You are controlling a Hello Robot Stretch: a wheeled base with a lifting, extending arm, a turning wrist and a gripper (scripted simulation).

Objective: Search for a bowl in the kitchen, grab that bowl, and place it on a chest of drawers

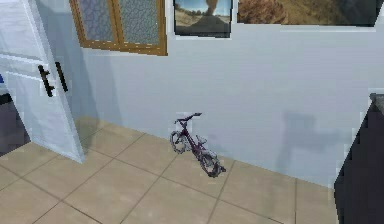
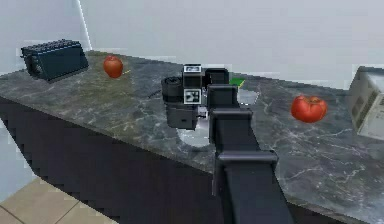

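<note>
The dark arm bar (image 2: 240, 160) rises over a dark marble counter (image 2: 110, 105) in the arm side view. At its far end sit white marked squares, with the gripper (image 2: 178, 102) as a dark body left of them. A pale greyish thing (image 2: 246, 97) with a green bit beside it lies on the counter right behind the arm's end, mostly hidden. Its shape is too covered to name it a bowl. I cannot tell whether the gripper holds anything.
On the counter stand a black toaster (image 2: 55, 58) at the left, a red apple (image 2: 114, 66), a red tomato (image 2: 309, 108) and a pale appliance (image 2: 370, 100). Ahead on the tiled floor are a small purple bicycle (image 1: 196, 143), a white door (image 1: 38, 75) and a dark cabinet (image 1: 362, 170).
</note>
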